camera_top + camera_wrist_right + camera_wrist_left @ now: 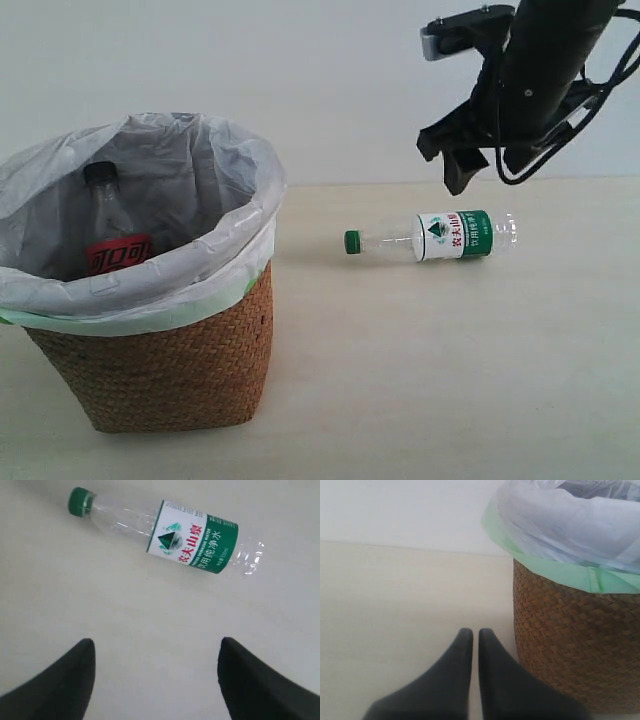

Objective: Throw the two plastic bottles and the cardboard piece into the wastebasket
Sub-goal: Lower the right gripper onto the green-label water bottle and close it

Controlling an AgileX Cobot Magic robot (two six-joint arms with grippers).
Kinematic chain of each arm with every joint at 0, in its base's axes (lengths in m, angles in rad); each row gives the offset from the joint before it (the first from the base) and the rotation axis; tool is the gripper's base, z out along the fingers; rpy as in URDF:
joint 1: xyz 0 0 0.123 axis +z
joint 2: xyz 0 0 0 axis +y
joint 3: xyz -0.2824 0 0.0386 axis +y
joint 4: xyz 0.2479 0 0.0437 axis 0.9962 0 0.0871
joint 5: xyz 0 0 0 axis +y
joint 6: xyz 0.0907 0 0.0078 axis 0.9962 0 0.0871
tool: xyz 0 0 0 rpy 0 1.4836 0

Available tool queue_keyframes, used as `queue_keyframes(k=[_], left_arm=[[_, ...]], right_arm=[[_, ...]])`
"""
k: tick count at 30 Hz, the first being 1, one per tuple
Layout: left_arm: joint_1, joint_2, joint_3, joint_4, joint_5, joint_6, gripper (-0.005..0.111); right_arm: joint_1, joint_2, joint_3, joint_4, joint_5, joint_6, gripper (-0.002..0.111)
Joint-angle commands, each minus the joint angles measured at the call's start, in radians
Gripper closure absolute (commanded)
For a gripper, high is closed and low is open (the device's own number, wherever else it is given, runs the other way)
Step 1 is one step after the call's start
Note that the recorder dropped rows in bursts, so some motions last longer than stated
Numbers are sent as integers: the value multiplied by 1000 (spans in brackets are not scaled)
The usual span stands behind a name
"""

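The clear bottle with black cap and red label (pixel 112 236) stands inside the wicker wastebasket (pixel 165 360), which is lined with a white bag. On the table to its right the green-capped bottle (pixel 440 236) lies on its side, cap toward the basket; the right wrist view shows the same green-capped bottle (pixel 165 532). My right gripper (pixel 468 165) hangs open above and slightly in front of it, nothing between its fingers (pixel 72 680). In the left wrist view my left gripper (pixel 475 634) is shut and empty, low beside the wastebasket (pixel 570 640). The cardboard piece is out of view.
The pale table (pixel 450 370) stretches out in front of and to the right of the basket. A white wall (pixel 330 80) stands behind it. A green band (pixel 560 572) of the bag liner runs under the basket's rim.
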Motion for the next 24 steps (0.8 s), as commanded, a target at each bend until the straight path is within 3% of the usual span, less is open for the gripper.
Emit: queue_keyframes(k=[1,9,24], left_arm=[[2,-3,4,5,-7,-5,103],[2,-3,4,5,-7,-5,103],[2,-3,4,5,-7,-5,103]], right_arm=[[-60,128,-104,-11,19,-108,47],[-38,372,-341,-52,82,-602,47],[5,545,-343,-189,-131,-729,47]])
